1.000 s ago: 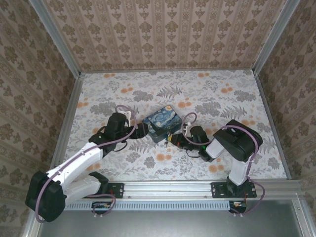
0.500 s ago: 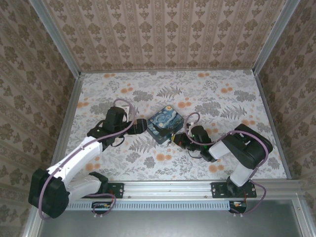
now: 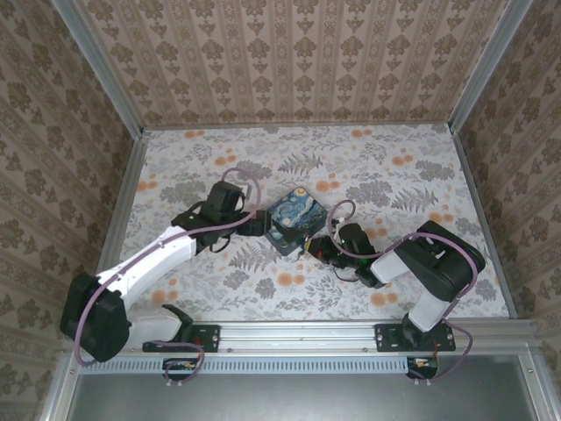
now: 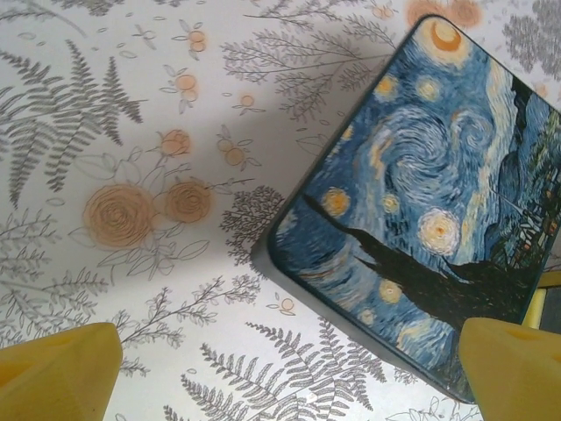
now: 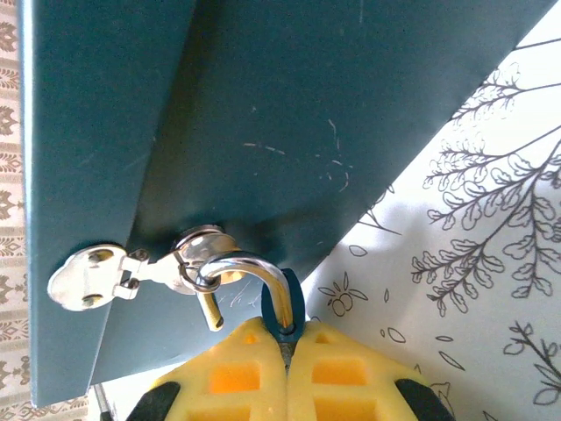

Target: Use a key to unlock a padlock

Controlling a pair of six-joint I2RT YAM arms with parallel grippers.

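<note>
1. Pinching the padlock (image 5: pixel 285 305): the right gripper (image 5: pixel 287 338) is clenched on its bluish body, with the yellow pads meeting around it.
2. The padlock sits at the near-right side of the painted box (image 5: pixel 307 114), mid-table. Its shackle (image 5: pixel 256 267) loops through the ring of the silver hasp (image 5: pixel 88 276). One short shackle leg ends just above the pads. I can't tell if it is seated in the body or free.
3. Left gripper (image 4: pixel 285 377) is released, jaws wide. Its fingertips (image 4: pixel 57 373) hover over the flowered table (image 4: pixel 105 114) at the box's left corner, apparently not touching the box.
4. Risk: the box is unbraced. Any tug or twist from the right arm runs through the shackle into the hasp. That would likely drag or spin the box rather than work the padlock.
5. Risk: the padlock is tiny and the pads look soft. A side load could roll it out of the pinch.
6. Risk: the pads cover most of the body, so the keyhole is probably blocked. The key likely needs a regrip to get in, and letting go leaves the padlock dangling from the hasp.
7. Risk: if the left jaws close off-centre on that corner, they would shove the box and load the shackle against the right grip.
</note>
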